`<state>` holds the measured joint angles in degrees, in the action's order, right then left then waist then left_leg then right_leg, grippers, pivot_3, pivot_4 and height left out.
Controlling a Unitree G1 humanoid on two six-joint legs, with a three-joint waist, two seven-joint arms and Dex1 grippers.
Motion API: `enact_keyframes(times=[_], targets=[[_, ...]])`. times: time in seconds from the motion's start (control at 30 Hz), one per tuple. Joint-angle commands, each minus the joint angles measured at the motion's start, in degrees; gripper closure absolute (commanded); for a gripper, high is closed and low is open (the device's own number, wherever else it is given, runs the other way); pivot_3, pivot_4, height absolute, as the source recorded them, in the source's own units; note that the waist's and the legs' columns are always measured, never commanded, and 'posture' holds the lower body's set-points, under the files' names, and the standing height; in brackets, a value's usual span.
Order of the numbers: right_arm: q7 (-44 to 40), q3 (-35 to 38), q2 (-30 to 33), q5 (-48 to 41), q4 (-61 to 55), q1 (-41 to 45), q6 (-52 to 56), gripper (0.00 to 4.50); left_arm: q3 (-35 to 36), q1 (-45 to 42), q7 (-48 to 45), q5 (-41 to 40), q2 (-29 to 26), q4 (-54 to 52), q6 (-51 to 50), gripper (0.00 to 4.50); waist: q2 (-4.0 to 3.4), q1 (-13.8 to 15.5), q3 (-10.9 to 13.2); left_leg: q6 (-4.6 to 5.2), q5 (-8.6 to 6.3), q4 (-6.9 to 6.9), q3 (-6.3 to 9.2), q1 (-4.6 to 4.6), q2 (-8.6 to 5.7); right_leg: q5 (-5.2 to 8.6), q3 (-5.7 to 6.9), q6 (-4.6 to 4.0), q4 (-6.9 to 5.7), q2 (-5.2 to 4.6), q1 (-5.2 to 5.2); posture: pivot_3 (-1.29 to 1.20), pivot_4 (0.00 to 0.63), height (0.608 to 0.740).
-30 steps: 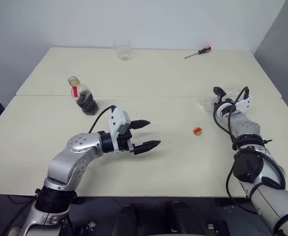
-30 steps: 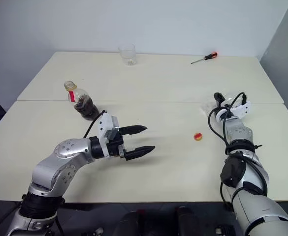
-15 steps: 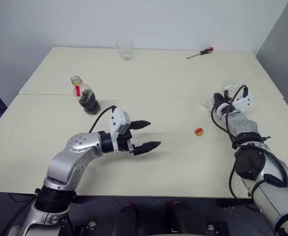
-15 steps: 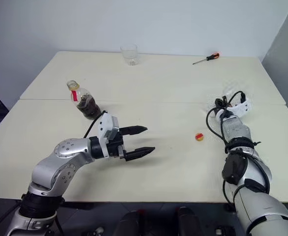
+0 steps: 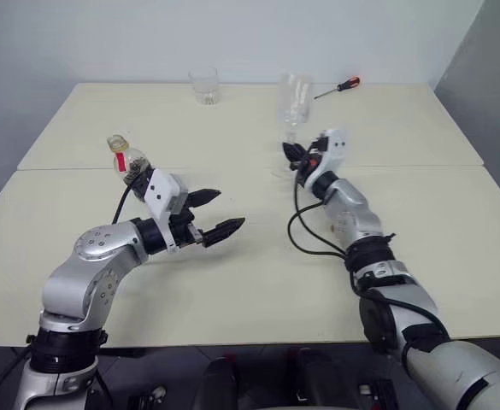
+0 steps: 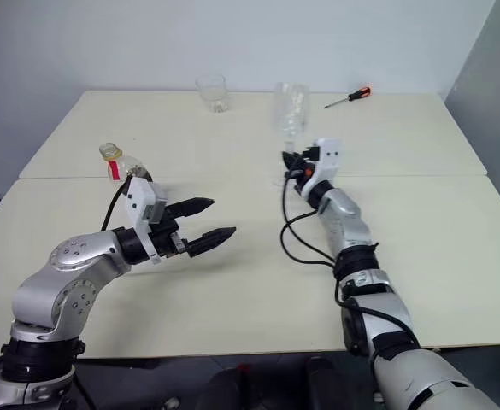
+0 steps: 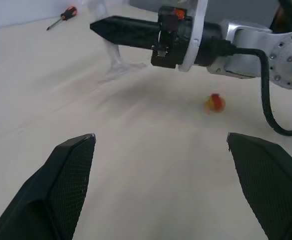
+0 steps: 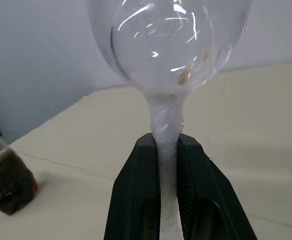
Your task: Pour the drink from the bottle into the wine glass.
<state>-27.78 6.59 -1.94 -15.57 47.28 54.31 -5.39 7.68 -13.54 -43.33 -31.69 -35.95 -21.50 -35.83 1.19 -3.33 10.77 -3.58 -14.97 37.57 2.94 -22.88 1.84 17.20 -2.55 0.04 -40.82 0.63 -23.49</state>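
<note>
1. Progress: I judge the pour not yet started. The wine glass point(image 5: 294, 98) is empty, and the drink point(image 8: 6, 182) is all in the bottle point(image 5: 128, 162), which stands upright on the table point(image 5: 258, 273).
2. Done so far: my right hand point(image 8: 166, 150) is closed on the stem of the wine glass, just below the bowl. The glass is upright near the middle of the table. Its foot sits at or just above the table surface; I cannot tell which.
3. Remaining: grasp the bottle, bring it to the glass, tilt it and pour. I cannot tell from these views whether the bottle is capped. A small red and yellow object point(image 7: 214, 103) that may be its cap lies on the table beyond the right forearm.
4. Left hand state: my left hand point(image 5: 208, 213) is open, fingers spread wide, holding nothing.
5. Bottle relative to left hand: the bottle stands just behind the left wrist, on the outer side, not between the fingers. The fingers point away from it, toward the table centre.
6. Glass relative to bottle: well apart, with the left hand in front of the bottle.
7. Non-task items: a clear tumbler point(image 5: 203, 84) and a screwdriver point(image 5: 338, 86) lie at the far edge of the table.
</note>
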Motion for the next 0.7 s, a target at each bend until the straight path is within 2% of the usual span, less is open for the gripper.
enact_keyframes(times=[0.03,0.3,0.5,0.7], targets=[[0.29,-2.70,-2.77,3.46,0.11,0.15,-8.61,4.34,4.40,4.13,3.31,-1.93,-0.17,-5.94,-1.49,0.00,0.00,0.05,0.00,0.00,0.00,0.01,0.01,0.00,-0.01,0.00,0.01,0.00,-0.01,-0.03,0.01,0.00,0.150,0.740],[5.27,-6.24,-6.94,10.54,11.93,-2.38,-21.22,4.34,8.10,11.96,9.77,-3.82,2.06,-12.44,-3.01,0.00,0.03,0.70,-0.01,0.00,0.00,0.10,0.16,0.05,0.00,0.00,0.15,-0.01,-0.03,-0.02,0.13,0.00,0.150,0.740],[5.84,-8.19,-8.21,13.29,16.78,-4.66,-20.45,4.34,8.54,13.05,12.25,-4.92,2.36,-14.31,-3.56,0.00,0.04,0.51,-0.02,-0.01,0.00,0.12,0.13,0.10,-0.03,0.00,0.13,-0.01,-0.04,0.02,0.17,0.00,0.150,0.740],[4.25,-9.31,-4.79,13.81,11.70,-8.77,-17.85,4.34,8.12,15.11,13.24,-4.66,1.75,-15.73,-3.05,0.00,0.06,0.54,-0.04,0.00,0.00,0.11,0.15,0.22,-0.02,0.01,0.13,-0.02,-0.04,0.06,0.28,0.00,0.150,0.740]])
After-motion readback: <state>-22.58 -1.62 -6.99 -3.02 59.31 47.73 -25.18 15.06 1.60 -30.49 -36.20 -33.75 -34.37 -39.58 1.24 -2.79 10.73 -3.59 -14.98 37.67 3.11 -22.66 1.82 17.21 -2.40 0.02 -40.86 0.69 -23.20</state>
